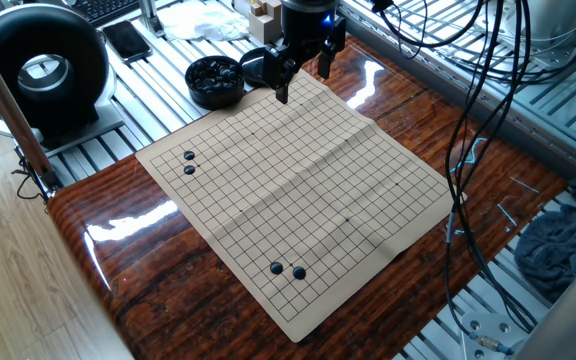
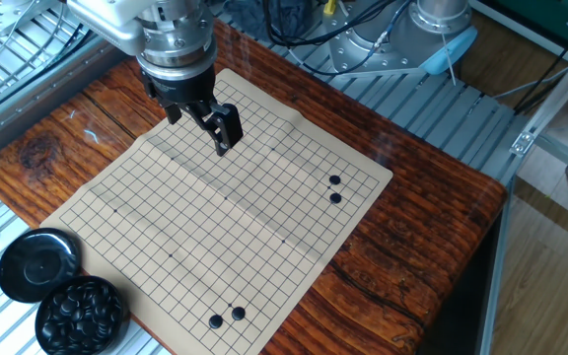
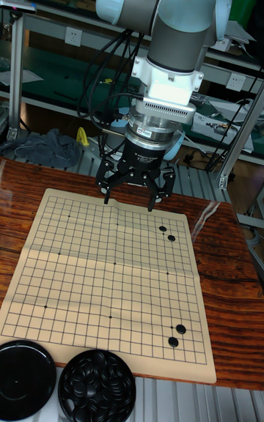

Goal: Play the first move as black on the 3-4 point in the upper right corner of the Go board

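The tan Go board (image 1: 298, 190) (image 2: 215, 217) (image 3: 103, 283) lies flat on the wooden table. Two black stones (image 3: 163, 228) (image 2: 334, 180) (image 1: 276, 268) lie side by side near the board's upper right corner in the tall view; their exact crossing is too small to read, so I cannot pick out the 3-4 point. Another pair of stones (image 3: 176, 335) (image 1: 189, 163) lies near the lower right corner. My gripper (image 1: 301, 85) (image 2: 197, 126) (image 3: 136, 201) hangs open high above the middle of the board, nothing between its fingers.
A black bowl full of stones (image 1: 215, 78) (image 2: 82, 314) (image 3: 97, 389) stands just off the board, its black lid (image 2: 37, 264) (image 3: 24, 378) beside it. Cables (image 1: 478, 120) hang over the table's right side. A black round device (image 1: 40, 70) sits at the far left.
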Action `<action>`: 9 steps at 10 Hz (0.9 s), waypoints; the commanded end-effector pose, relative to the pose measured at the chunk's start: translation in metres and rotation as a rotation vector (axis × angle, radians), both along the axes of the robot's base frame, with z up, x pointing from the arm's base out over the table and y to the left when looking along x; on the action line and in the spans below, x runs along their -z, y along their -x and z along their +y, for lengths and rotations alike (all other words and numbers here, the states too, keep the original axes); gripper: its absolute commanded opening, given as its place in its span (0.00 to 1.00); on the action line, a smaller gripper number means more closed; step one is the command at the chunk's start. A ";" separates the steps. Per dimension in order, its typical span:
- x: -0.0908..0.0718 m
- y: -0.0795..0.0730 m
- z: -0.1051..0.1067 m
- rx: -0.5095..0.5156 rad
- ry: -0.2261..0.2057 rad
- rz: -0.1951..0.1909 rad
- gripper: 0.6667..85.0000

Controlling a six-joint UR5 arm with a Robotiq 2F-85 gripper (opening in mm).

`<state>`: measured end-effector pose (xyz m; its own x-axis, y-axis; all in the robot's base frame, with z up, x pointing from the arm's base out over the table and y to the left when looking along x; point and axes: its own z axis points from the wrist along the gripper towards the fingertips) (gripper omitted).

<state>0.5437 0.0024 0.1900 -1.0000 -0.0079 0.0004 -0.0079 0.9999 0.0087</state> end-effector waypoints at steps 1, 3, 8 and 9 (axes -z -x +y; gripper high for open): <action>0.000 0.000 0.002 0.000 0.000 0.000 0.99; -0.002 0.024 0.030 0.108 -0.102 0.098 0.01; 0.001 0.023 0.029 0.110 -0.099 0.089 0.01; 0.000 0.021 0.026 0.096 -0.085 0.079 0.01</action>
